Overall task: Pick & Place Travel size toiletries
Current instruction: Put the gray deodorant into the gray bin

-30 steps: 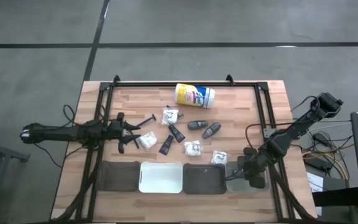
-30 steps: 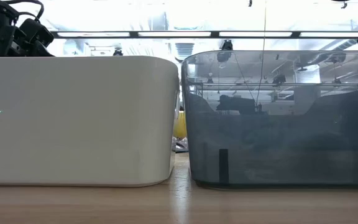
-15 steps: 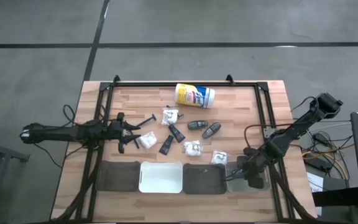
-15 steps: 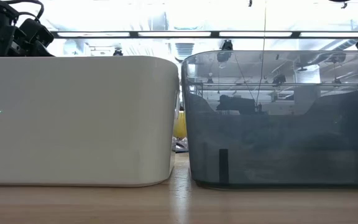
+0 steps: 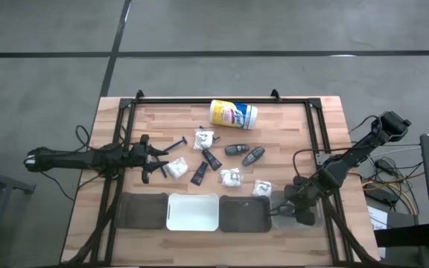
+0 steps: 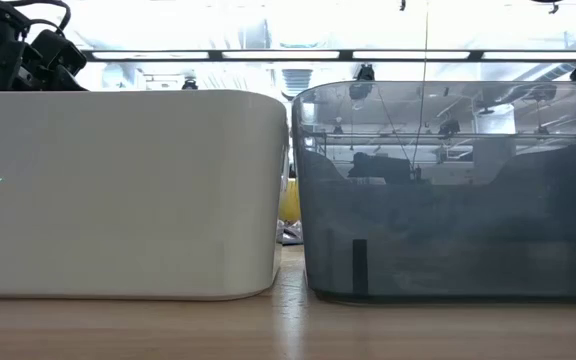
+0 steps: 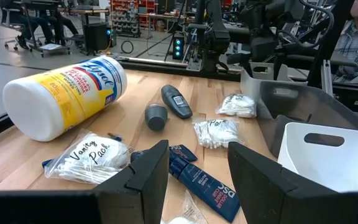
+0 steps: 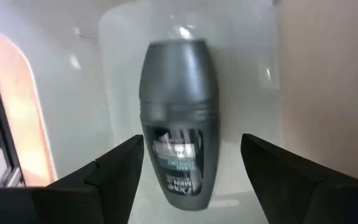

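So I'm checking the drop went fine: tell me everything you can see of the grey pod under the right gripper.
The dark grey oval pod is a smooth, plastic-looking roll-on with a rounded cap end and a dark label with pale print near its other end. It lies inside a clear bin, on the pale floor. The right gripper sits above it with fingers spread to either side, not touching it. In the high view the arm hides the pod.

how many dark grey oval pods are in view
3. One pod and a second pod lie side by side mid-table, near the yellow canister; the third pod lies in the clear bin under the right tool. More may lie hidden.
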You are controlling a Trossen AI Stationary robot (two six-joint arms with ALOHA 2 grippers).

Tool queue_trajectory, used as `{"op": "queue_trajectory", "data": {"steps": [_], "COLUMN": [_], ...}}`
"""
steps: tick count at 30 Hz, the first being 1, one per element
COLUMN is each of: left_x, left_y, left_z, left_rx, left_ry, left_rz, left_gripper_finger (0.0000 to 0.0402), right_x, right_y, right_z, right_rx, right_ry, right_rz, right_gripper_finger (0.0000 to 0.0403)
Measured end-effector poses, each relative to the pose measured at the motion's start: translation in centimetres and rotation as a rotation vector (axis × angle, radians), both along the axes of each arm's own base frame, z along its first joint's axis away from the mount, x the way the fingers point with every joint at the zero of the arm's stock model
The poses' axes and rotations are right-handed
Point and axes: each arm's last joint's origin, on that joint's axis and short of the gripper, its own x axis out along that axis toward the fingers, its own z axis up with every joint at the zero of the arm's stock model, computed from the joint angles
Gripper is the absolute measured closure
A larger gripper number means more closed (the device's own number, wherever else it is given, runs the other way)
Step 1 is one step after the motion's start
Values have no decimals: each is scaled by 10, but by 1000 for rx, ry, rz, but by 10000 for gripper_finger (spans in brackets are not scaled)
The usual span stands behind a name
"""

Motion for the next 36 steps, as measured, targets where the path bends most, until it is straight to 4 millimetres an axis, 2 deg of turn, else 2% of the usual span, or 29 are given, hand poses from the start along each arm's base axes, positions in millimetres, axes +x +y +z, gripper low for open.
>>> {"op": "queue_trajectory", "data": {"steps": [5,12,26,36], "left_x": [0,0,0,0], "left_y": [0,0,0,0], "left_z": [0,0,0,0], "left_rx": [0,0,0,0], "left_ry": [0,0,0,0], "left_rz": [0,0,0,0], "left_gripper_finger": [231,231,231,231], "right_x": [0,1,11,18], "right_y": [0,1,4,-7], "right_z": [0,2,50,62], "right_rx": [11,4,-109,-361], "right_ry": [9,-14,-94,-246], "right_rz": [-40,11,51,-56], "right_gripper_finger": [124,110,80,48]}}
